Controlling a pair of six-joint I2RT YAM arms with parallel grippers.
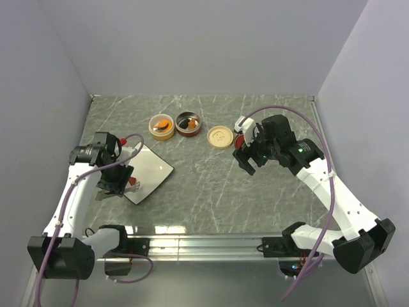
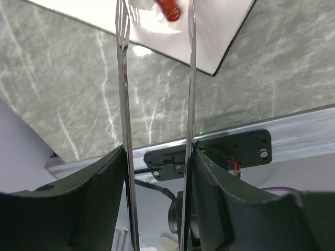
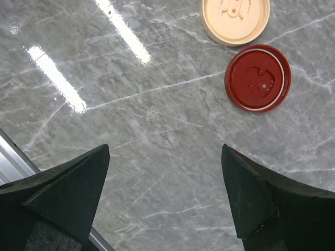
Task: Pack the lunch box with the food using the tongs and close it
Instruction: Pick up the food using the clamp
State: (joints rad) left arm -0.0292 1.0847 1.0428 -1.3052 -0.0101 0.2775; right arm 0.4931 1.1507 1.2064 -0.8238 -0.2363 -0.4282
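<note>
My left gripper (image 2: pixel 157 159) is closing on the tongs (image 2: pixel 124 78), its fingers (image 2: pixel 99 198) pressing both silver arms. The tong tips reach over the white plate (image 2: pixel 209 36), on either side of an orange-red piece of food (image 2: pixel 167 8). From above, this gripper (image 1: pixel 115 182) hangs over the plate's (image 1: pixel 153 167) left corner, with the red piece (image 1: pixel 132 181) beside it. The lunch box tubs stand at the back: the cream one (image 1: pixel 162 126) holds orange food and the dark red one (image 1: pixel 187 123) holds black and orange food. My right gripper (image 3: pixel 165 149) is open and empty above bare table, near the cream lid (image 3: pixel 235 18) and red lid (image 3: pixel 258 78).
A metal rail (image 1: pixel 204 242) runs along the near table edge by the arm bases. Grey walls close in the table on the left, back and right. The cream lid (image 1: pixel 220 136) lies right of the tubs, with the red lid (image 1: pixel 238 139) partly under my right gripper (image 1: pixel 246 160).
</note>
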